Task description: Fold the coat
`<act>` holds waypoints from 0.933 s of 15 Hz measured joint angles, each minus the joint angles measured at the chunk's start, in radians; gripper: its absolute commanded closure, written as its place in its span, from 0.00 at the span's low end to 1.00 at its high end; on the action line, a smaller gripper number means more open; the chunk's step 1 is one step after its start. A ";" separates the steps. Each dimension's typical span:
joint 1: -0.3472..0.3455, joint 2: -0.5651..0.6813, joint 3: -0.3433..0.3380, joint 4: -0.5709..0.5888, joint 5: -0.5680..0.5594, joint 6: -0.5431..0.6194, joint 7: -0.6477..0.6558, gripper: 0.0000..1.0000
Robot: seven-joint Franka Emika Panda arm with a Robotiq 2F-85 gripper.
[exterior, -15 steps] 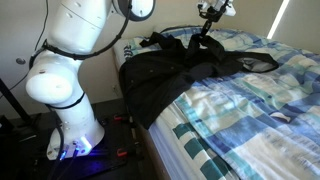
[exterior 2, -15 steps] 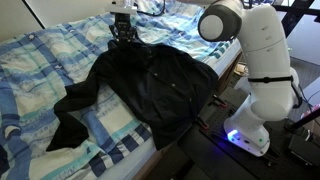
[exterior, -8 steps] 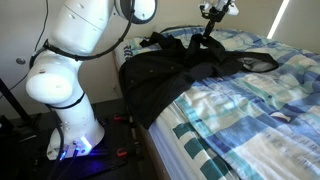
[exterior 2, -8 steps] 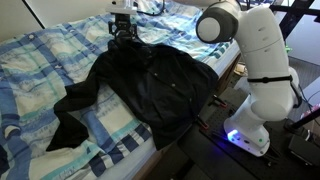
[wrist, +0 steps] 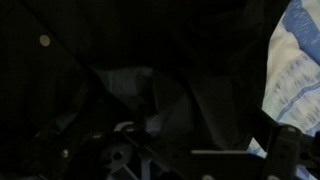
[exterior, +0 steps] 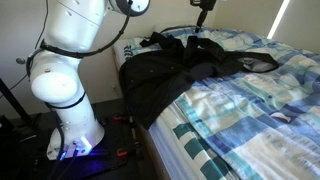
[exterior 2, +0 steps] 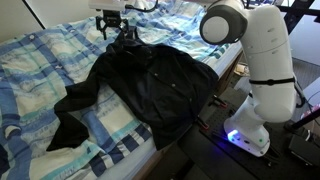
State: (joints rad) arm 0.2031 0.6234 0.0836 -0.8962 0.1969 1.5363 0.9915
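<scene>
A wide bed takes up most of the scene, covered by a blue-and-white patterned bedspread (exterior: 250, 115) (exterior 2: 40, 60). A large white robot arm (exterior: 68, 65) (exterior 2: 265, 70) stands on a black platform just beside the bed's edge, with a blue glow at its base, and reaches over the mattress to the far side.

A black, slightly shiny coat (exterior: 170, 70) (exterior 2: 150, 85) lies spread open and rumpled on top of the bedspread, on the side of the bed nearest the robot. In both exterior views its lower part hangs over the bed's edge next to the robot's base. In an exterior view one long sleeve (exterior 2: 65, 115) trails out to the left toward the near corner of the bed.

The gripper (exterior 2: 110, 22) hangs over the far end of the coat, near the collar. Its jaws are wide apart.

The wrist view is almost all dark coat fabric (wrist: 150, 60), with a strip of bedspread at the right edge and a small pale stud (wrist: 43, 40) on the cloth.
</scene>
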 measured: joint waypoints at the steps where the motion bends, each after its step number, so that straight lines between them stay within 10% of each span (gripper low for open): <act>1: 0.028 -0.015 0.000 -0.012 -0.004 0.013 0.037 0.00; 14: 0.181 -0.192 -0.021 -0.353 -0.057 0.283 0.446 0.00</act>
State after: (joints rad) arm 0.3845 0.4315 0.0621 -1.2496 0.1400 1.8196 1.4371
